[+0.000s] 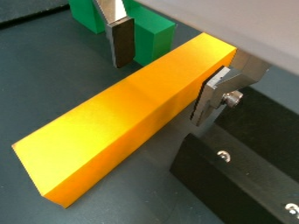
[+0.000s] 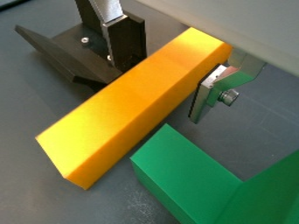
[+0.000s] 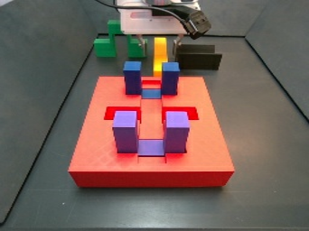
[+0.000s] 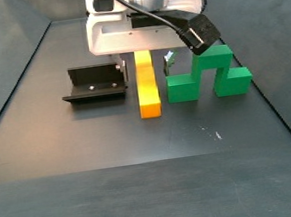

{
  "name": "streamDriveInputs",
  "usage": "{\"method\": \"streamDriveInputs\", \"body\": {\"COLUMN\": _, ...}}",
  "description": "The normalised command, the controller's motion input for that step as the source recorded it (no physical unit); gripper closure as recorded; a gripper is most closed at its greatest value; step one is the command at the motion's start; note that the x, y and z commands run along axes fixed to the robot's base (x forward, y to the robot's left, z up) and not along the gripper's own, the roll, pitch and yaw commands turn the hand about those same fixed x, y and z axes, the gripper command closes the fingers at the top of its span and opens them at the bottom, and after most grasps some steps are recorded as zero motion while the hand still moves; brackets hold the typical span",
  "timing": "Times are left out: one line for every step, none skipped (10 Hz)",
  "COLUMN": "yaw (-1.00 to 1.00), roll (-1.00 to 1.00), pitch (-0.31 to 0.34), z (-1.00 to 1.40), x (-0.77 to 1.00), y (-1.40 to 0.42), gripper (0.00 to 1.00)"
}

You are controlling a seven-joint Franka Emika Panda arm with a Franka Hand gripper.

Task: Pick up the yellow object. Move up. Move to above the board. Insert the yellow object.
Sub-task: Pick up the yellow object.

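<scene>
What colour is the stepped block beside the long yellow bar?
Green. The stepped block shows best in a side view, beside the long yellow-orange bar, which the gripper straddles.

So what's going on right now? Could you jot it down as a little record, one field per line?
Gripper: at the middle of the yellow object, low over the floor
Fingers: one on each long side of the bar; contact cannot be told
Yellow object: lying flat between the fixture and the green stepped block
Board: red, in front of the bar in a side view, carrying blue and purple upright blocks
Task stage: bar not yet lifted or inserted
</scene>
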Motion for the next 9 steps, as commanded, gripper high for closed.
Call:
{"method": "streamDriveInputs", "body": {"yaw": -0.03, "roll": -0.16, "pitch": -0.124, "z": -0.26, "x": 0.02, "y": -0.01, "gripper": 0.0}}
{"method": "streamDriveInputs", "body": {"yaw": 0.0, "roll": -0.1, "pitch": -0.084, "z": -0.15, "x": 0.0, "y": 0.0, "gripper": 0.0}}
{"method": "streamDriveInputs", "body": {"yaw": -0.01, "roll": -0.07, "pitch": -0.083, "z": -0.16, "x": 0.0, "y": -0.03, "gripper": 0.0}}
{"method": "streamDriveInputs", "body": {"yaw": 0.0, "roll": 0.0, "pitch": -0.05, "z": -0.06, "x": 0.0, "y": -0.02, "gripper": 0.0}}
{"method": "streamDriveInputs", "body": {"yaw": 0.0, "roll": 0.0, "pitch": -0.04, "z": -0.07, "x": 0.0, "y": -0.01, "gripper": 0.0}}
{"method": "streamDriveInputs", "body": {"yaw": 0.0, "roll": 0.0, "pitch": -0.027, "z": -0.04, "x": 0.0, "y": 0.0, "gripper": 0.0}}
{"method": "streamDriveInputs", "body": {"yaw": 0.0, "roll": 0.0, "pitch": 0.0, "z": -0.02, "x": 0.0, "y": 0.0, "gripper": 0.0}}
{"method": "streamDriveInputs", "body": {"yaw": 0.0, "roll": 0.0, "pitch": -0.003, "z": -0.09, "x": 0.0, "y": 0.0, "gripper": 0.0}}
{"method": "streamDriveInputs", "body": {"yaw": 0.0, "roll": 0.0, "pitch": 0.0, "z": -0.07, "x": 0.0, "y": 0.0, "gripper": 0.0}}
